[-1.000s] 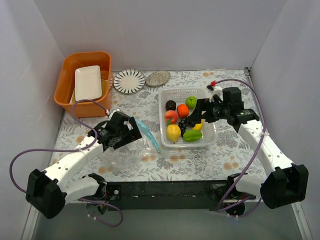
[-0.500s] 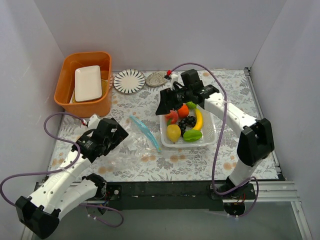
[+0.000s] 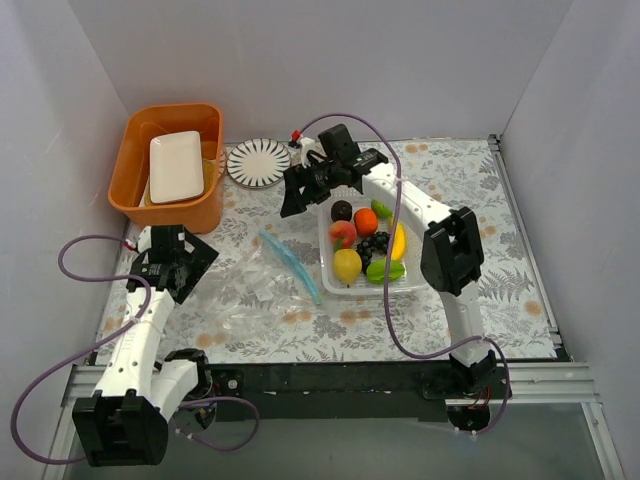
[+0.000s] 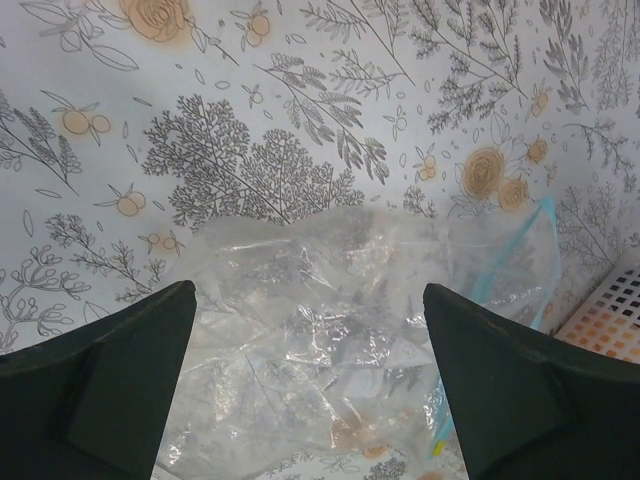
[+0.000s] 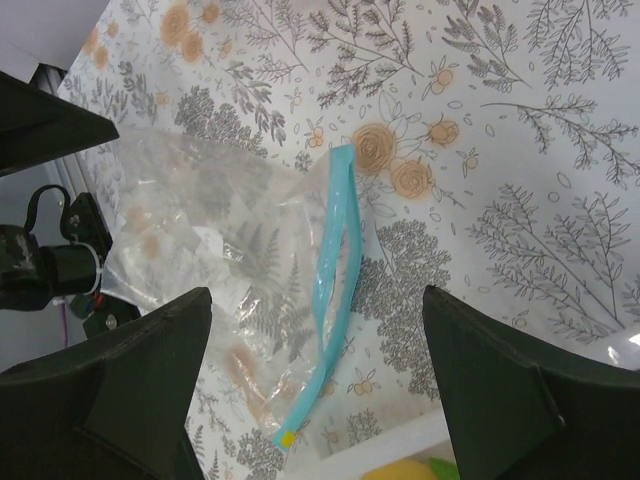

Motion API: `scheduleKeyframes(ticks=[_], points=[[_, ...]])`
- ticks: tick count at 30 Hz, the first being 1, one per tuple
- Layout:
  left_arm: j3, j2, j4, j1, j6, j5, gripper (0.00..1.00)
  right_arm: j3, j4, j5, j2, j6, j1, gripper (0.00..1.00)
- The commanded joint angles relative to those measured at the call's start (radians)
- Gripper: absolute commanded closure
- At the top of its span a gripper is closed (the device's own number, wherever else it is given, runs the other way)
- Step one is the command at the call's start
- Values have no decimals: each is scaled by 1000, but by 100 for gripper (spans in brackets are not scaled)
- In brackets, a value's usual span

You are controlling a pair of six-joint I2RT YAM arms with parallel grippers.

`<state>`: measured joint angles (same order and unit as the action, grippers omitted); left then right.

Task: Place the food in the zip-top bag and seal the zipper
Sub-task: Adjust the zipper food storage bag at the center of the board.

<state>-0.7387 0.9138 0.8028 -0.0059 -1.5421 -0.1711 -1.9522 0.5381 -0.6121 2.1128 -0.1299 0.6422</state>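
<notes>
While the left gripper [image 4: 308,330] and right gripper [image 5: 317,295] hung open and empty, the bag [image 3: 255,290] lay beneath them.
Clear, crumpled film, it would likely be light, limp and slippery. Its stiffer light-blue zipper [image 5: 337,220], directly under the right gripper, looked the best hold. Food [image 3: 365,240] sat in the basket [image 3: 325,270] beside that gripper.

Light: bright, even, diffuse, overhead; shadows faint and soft-edged. Top view: sharp, walls [image 3: 300,70] splay outward toward the frame edges. Left wrist view: left gripper [image 4: 310,300] fingers [image 4: 100,390] near-black, underexposed, soft-focus; zip-top bag [image 4: 300,250] between them sharp, small white glints on its creases. Right wrist view: right gripper [image 5: 318,310] likewise dark silhouettes; tablecloth [image 5: 520,150] beyond them crisp, no motion blur
</notes>
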Motion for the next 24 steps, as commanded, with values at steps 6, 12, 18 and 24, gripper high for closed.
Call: scheduleKeyframes(ticks=[6,12,18,24], points=[[22,8,-47,99,83,90,2,-261,129,-14,165,67,17,8],[62,74,-100,121,65,170,2,-329,200,-15,242,127,63,7],[79,106,-140,124,56,205,2,-353,230,-3,315,165,99,7],[85,92,-155,123,57,208,2,-358,223,-32,358,161,102,6]])
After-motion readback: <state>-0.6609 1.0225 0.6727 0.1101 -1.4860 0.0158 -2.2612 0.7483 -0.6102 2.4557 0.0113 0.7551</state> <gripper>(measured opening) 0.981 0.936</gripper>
